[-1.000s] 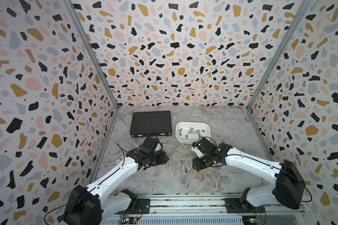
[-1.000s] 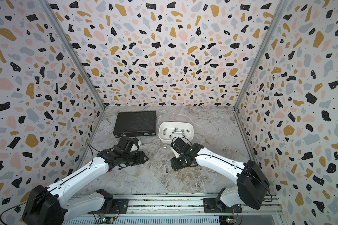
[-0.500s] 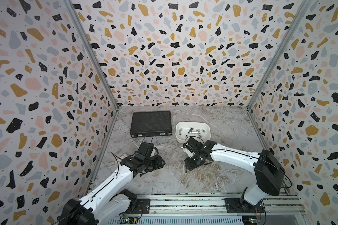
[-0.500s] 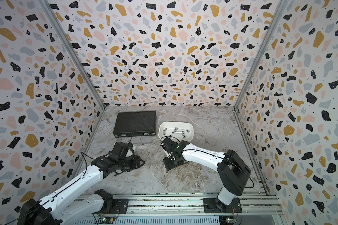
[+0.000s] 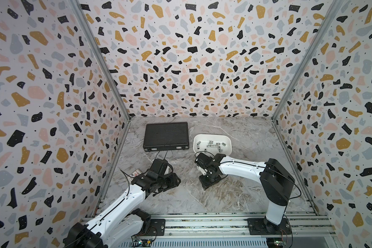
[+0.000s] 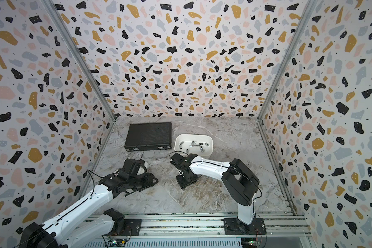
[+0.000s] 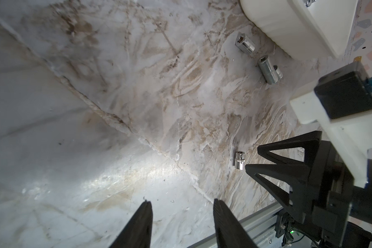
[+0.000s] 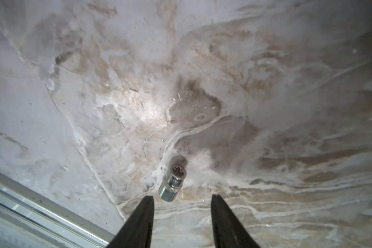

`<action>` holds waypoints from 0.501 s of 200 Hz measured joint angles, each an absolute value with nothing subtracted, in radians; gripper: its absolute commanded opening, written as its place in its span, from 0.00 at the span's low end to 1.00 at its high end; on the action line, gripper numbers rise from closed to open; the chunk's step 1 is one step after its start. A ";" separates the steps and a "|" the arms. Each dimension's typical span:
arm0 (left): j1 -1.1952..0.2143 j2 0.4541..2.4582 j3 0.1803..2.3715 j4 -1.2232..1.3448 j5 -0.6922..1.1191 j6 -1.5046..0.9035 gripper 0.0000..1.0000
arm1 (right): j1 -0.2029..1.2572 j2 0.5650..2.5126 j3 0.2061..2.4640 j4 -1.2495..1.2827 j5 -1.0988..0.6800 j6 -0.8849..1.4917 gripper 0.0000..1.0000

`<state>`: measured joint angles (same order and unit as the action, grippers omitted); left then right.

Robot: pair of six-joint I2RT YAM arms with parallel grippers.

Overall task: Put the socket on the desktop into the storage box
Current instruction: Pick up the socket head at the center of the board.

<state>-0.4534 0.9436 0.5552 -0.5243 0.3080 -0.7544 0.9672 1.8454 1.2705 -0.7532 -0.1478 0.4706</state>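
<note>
- Chrome socket [image 8: 172, 182] lies on its side on the marble counter [image 5: 245, 189], around the middle and nearer the front edge than the storage box is. Its star-shaped opening shows in the right wrist view.
- Right claw [image 8: 182, 198] points down at it with jaws apart, gripping nothing. The socket sits just ahead of the fingertips, closer to one finger [image 8: 145, 212] and clear of both.
- From above, the right claw's black body hides the socket in both top views.
- White storage box [image 5: 212, 135] stands toward the back edge, with several small sockets [image 5: 213, 144] inside.
- Three loose sockets [image 7: 245, 44] lie on the counter just beside the box's outer wall, seen from the left wrist.
- Left claw [image 7: 180, 201] hangs low, left of the middle. Its jaws are apart and empty, and it is well apart from the socket.
- Black ribbed case [image 5: 166, 135] lies closed near the back left corner, just beside the box.
</note>
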 measured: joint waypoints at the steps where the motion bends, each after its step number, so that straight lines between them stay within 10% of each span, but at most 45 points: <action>1: -0.453 0.944 0.555 -0.524 0.308 -0.754 0.50 | 0.968 1.847 1.271 -0.754 -0.148 0.471 0.47; 100: -0.445 0.944 0.537 -0.521 0.310 -0.756 0.50 | 0.982 1.932 1.319 -0.786 -0.149 0.463 0.37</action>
<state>-0.4450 0.9436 0.5369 -0.5213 0.3103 -0.7563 0.9821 1.9324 1.3186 -0.7860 -0.1490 0.4633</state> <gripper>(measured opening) 0.505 0.391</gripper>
